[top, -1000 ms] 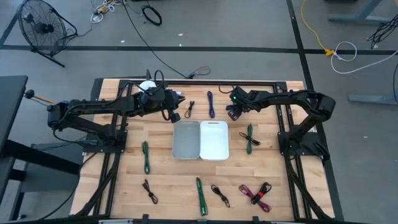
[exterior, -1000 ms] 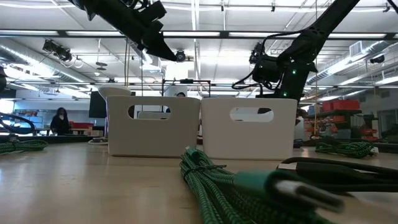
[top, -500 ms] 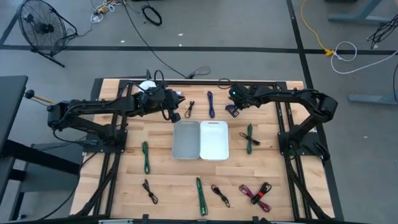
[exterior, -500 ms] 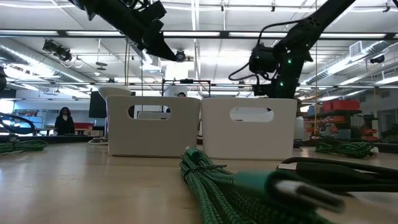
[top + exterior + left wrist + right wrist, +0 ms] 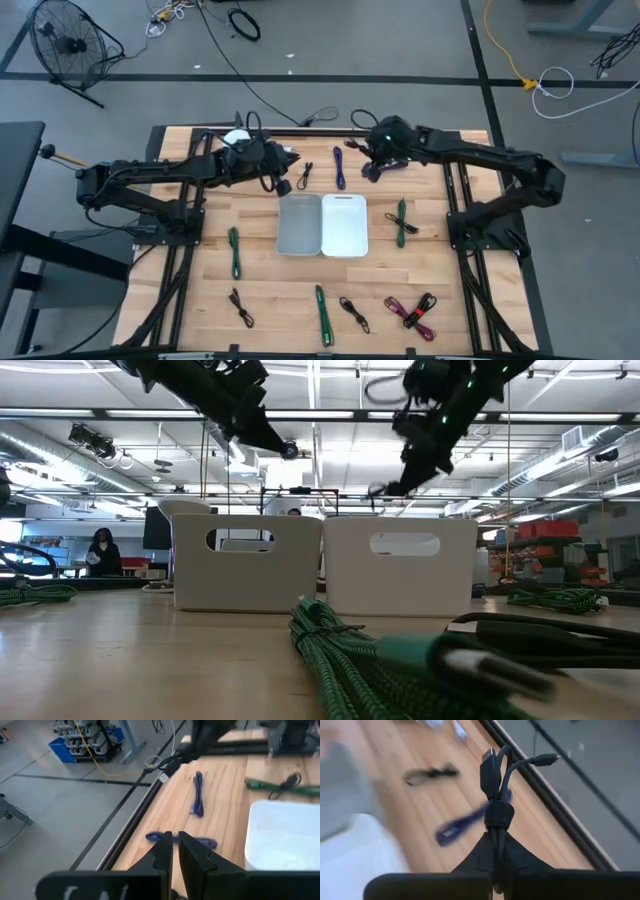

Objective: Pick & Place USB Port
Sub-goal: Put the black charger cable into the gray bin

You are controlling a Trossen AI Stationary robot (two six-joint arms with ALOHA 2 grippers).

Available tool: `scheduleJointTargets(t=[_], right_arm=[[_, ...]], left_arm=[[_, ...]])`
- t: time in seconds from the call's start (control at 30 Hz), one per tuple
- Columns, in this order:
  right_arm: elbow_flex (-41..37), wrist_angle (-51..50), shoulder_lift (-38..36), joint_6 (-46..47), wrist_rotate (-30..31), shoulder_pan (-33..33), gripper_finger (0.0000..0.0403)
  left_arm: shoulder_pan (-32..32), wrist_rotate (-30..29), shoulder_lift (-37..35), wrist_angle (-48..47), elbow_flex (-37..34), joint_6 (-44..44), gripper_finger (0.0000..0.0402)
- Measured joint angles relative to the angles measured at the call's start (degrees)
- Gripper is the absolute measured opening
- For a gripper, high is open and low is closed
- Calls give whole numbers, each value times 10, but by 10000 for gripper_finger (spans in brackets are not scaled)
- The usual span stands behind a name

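Note:
A black USB cable (image 5: 497,810), coiled into a short bundle with a band round it, is lifted above the table's far middle. My right gripper (image 5: 497,837) is shut on it, just right of the blue cable (image 5: 340,165) in the high view (image 5: 372,166). Its two plugs (image 5: 489,765) stick out past the fingers. My left gripper (image 5: 174,851) hangs shut over the table left of the black cable (image 5: 305,175), with nothing seen between its fingers. A grey bin (image 5: 298,225) and a white bin (image 5: 345,225) stand side by side mid-table. My right gripper pinches the bundle's end (image 5: 496,831) just behind the band between its two fingers, and the strands run along the fingers. The fingers slant downward, and the banded part and both plugs reach out beyond the fingertips. The cable is lifted clear of the table.
Other bundled cables lie on the wood: green ones (image 5: 234,250), (image 5: 401,222), (image 5: 322,315), black ones (image 5: 240,307), (image 5: 354,313), and a magenta and black pair (image 5: 412,310). A black frame rail (image 5: 420,133) runs along the far edge.
My right gripper has shut on the black USB cable at the far side of the table, then risen well above the bins and swung a little toward the far left. The cable has come up off the wood with it.

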Motion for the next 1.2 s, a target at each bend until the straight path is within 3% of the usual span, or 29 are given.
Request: scheduleJointTargets(t=[0.3, 0.47, 0.6, 0.8, 1.0, 1.2], right_arm=[[0, 83, -92, -13, -7, 126, 4], [1, 180, -95, -46, -7, 200, 4], [1, 252, -73, -72, 48, 241, 4], [1, 316, -31, -82, 63, 261, 5], [1, 346, 1, -83, 64, 263, 5], [1, 359, 3, -83, 64, 263, 5]], left_arm=[[0, 80, 0, 97, 0, -53, 34], [0, 118, 0, 132, 0, -80, 34], [0, 166, 0, 150, 0, -107, 34], [0, 302, 0, 191, 0, -135, 34], [-10, 330, 0, 199, 0, -113, 46], [-35, 322, 0, 202, 0, -95, 122]])
